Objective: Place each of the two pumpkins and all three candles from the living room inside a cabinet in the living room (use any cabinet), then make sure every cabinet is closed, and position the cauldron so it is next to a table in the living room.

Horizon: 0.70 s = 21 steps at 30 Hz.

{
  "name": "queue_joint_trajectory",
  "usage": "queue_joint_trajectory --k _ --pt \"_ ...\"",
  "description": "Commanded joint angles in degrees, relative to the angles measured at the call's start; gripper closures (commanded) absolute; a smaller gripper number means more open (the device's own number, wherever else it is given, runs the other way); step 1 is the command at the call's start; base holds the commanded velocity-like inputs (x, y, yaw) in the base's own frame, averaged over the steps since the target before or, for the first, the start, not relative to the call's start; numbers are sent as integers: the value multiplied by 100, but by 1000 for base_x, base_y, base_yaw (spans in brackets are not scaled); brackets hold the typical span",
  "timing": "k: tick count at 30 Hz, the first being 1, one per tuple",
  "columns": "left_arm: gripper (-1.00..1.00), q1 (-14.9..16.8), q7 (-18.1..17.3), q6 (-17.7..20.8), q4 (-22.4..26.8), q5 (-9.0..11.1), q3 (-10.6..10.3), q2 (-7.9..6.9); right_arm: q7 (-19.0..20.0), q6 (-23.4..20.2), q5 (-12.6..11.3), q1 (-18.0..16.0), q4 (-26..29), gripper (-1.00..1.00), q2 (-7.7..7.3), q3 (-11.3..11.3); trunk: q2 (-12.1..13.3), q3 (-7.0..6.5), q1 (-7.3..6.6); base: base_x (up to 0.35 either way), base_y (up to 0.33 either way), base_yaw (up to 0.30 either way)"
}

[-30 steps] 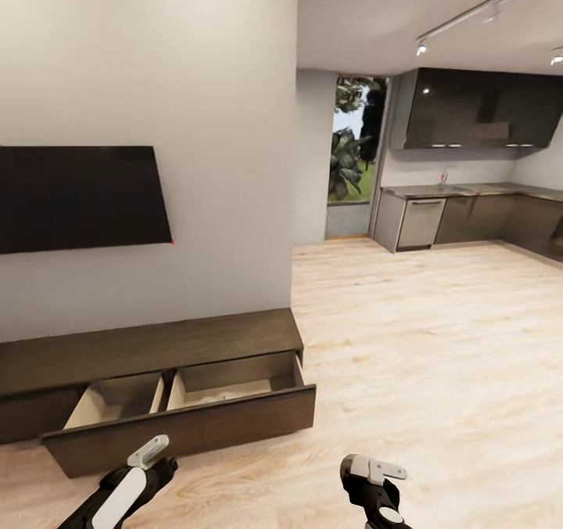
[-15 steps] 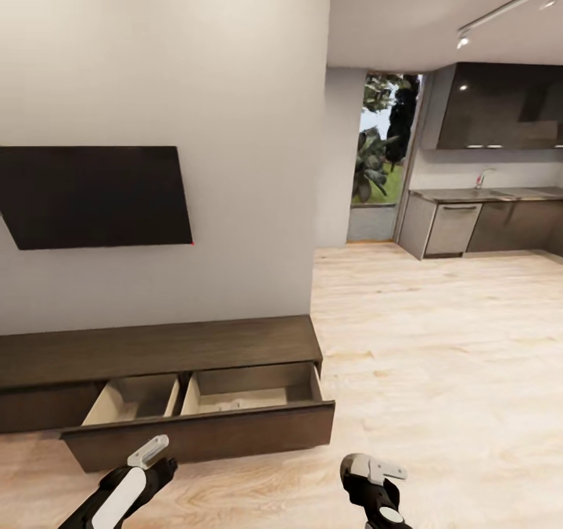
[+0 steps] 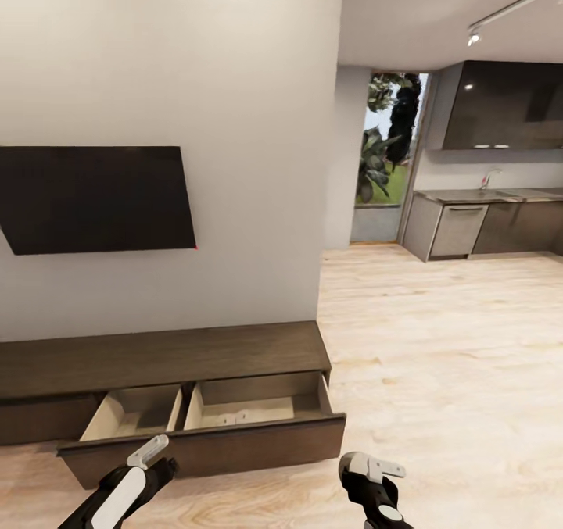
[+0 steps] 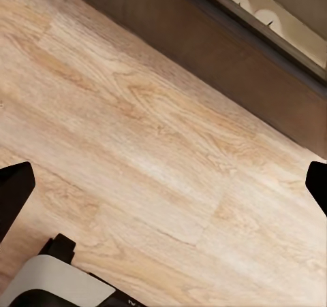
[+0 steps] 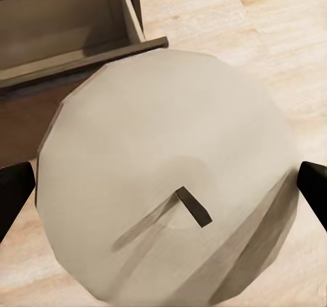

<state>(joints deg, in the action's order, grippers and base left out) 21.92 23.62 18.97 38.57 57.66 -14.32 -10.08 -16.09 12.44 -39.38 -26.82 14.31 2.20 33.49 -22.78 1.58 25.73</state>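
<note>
Item: candle (image 5: 157,184), pale, dark wick, seated between the right end effector's (image 3: 374,470) fingers, which appear clamped on its sides.

Location: just short of the cabinet (image 3: 156,353), low against the wall; its drawer (image 3: 250,405) is pulled out, with small pale things inside, too small to identify.

Left end effector (image 3: 160,455): fingers apart, empty, above the floor (image 4: 157,137).

Handling: advance over the drawer's front panel, lower into its right compartment, then release upright.

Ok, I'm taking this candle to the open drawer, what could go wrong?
The candle spans nearly the whole gap between the right gripper jaws, so it may slip. The drawer front juts toward the arms and could be bumped. Pale items lie in its right compartment; drop clear of them.
</note>
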Motion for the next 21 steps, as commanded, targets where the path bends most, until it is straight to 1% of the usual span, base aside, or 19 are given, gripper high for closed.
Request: queue_joint_trajectory --k 1,5,8,12,18,19,20,21 --pt "-100 5 46 2 10 49 -36 -7 -24 28 -43 -8 1 100 0 51 -14 13 5 91 213 0" --pt "-100 5 46 2 10 52 -36 -8 -31 37 -43 -8 2 100 0 51 -14 13 5 90 243 4" --pt "-100 5 45 2 10 50 -36 -5 -40 38 -45 -8 -4 100 0 49 -14 13 5 91 173 130" --pt "-100 5 38 3 10 31 -36 -3 -28 39 -45 -8 0 100 -5 46 -14 13 5 30 47 123" --pt "-100 14 13 97 143 29 -36 -19 -14 -60 -39 -8 15 100 -10 66 -14 13 5 4 7 19" --pt "-100 22 22 188 228 28 -36 -21 -15 -151 -37 -8 16 100 -10 66 -14 13 5 1 1 3" --pt "-100 30 41 373 375 27 -36 -24 -27 -299 -36 -8 19 100 -10 64 -14 13 5 1 1 2" --pt "-100 40 67 740 629 21 -36 -29 -79 -603 -32 -10 29 100 0 63 -14 13 5 0 1 1"
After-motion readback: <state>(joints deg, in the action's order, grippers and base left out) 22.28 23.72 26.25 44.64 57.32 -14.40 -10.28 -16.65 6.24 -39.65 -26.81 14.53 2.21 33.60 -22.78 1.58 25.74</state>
